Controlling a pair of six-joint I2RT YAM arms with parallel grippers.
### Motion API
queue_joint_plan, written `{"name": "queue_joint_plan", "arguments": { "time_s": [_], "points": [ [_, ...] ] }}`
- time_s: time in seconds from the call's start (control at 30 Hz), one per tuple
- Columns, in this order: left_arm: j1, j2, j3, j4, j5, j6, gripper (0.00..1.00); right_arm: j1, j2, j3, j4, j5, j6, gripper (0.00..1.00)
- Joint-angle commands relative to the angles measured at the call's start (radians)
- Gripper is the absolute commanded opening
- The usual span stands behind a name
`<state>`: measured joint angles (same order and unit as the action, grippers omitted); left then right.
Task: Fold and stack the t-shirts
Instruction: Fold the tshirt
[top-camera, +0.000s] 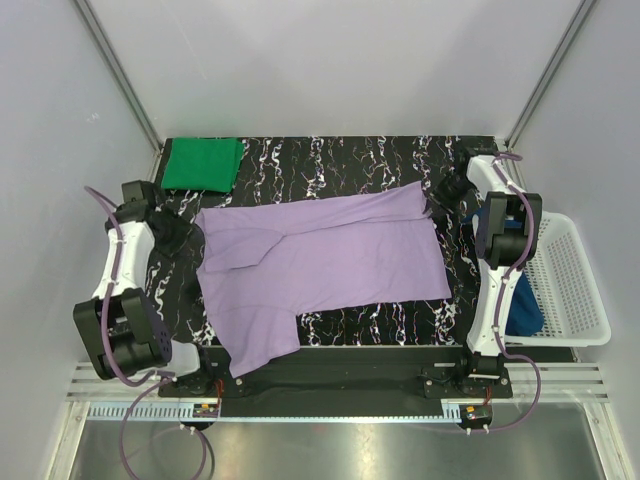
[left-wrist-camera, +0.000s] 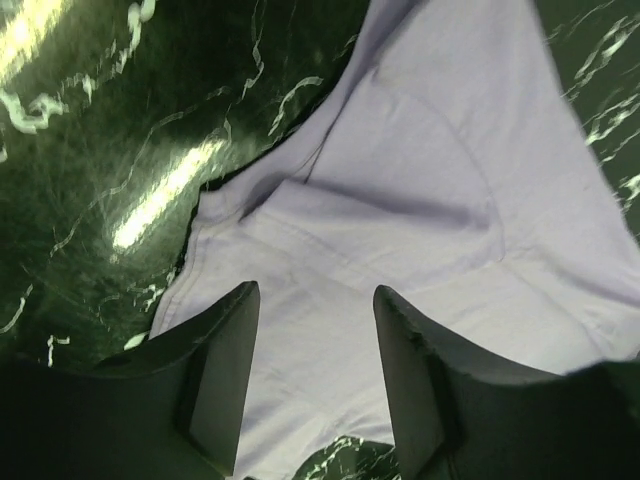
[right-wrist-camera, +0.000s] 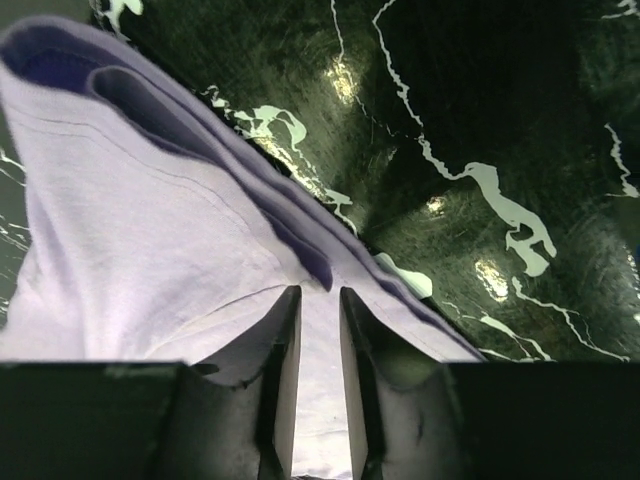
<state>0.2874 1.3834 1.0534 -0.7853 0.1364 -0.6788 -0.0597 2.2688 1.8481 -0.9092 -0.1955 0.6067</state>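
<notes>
The lavender t-shirt lies spread across the black marbled table, folded over on itself, with a sleeve hanging toward the front edge. My left gripper hovers over its left end. In the left wrist view that gripper is open, the flat cloth showing between its fingers. My right gripper is at the shirt's right end. Its jaws stand slightly open over the layered hem. A folded green t-shirt rests at the back left corner. The dark blue t-shirt sits in the basket.
A white mesh basket stands off the table's right side, behind the right arm. Grey walls and metal posts enclose the back. A metal rail runs along the near edge by the arm bases.
</notes>
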Motion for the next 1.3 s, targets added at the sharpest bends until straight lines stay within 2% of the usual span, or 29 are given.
{"name": "queue_joint_plan", "arguments": {
  "time_s": [0.0,0.1,0.23,0.4,0.5,0.63,0.83,1.1,1.27],
  "points": [
    [0.007,0.02,0.1,0.066,-0.002,0.039,0.55,-0.005,-0.032,0.078,-0.042,0.044,-0.015,0.29],
    [0.003,0.109,0.144,0.142,0.133,0.035,0.52,-0.005,-0.051,0.105,-0.051,0.067,-0.021,0.32],
    [-0.031,0.206,0.186,0.207,0.193,0.035,0.48,-0.002,-0.046,0.132,-0.051,0.071,-0.039,0.33],
    [-0.059,0.334,0.237,0.244,0.252,0.033,0.45,0.009,0.038,0.206,0.004,-0.051,-0.048,0.26],
    [-0.059,0.384,0.269,0.245,0.264,0.03,0.43,0.032,0.043,0.218,0.015,-0.058,-0.038,0.2],
    [-0.057,0.454,0.31,0.242,0.264,0.024,0.43,0.038,0.028,0.143,0.044,-0.059,-0.018,0.14],
    [-0.053,0.486,0.286,0.248,0.24,-0.004,0.43,0.035,0.006,0.017,0.061,-0.01,-0.022,0.01],
    [-0.042,0.506,0.261,0.227,0.189,0.016,0.44,0.02,-0.071,-0.148,0.119,0.036,-0.022,0.0],
    [-0.04,0.5,0.272,0.228,0.186,0.033,0.44,0.02,-0.045,-0.069,0.112,0.019,-0.053,0.01]
  ]
}}
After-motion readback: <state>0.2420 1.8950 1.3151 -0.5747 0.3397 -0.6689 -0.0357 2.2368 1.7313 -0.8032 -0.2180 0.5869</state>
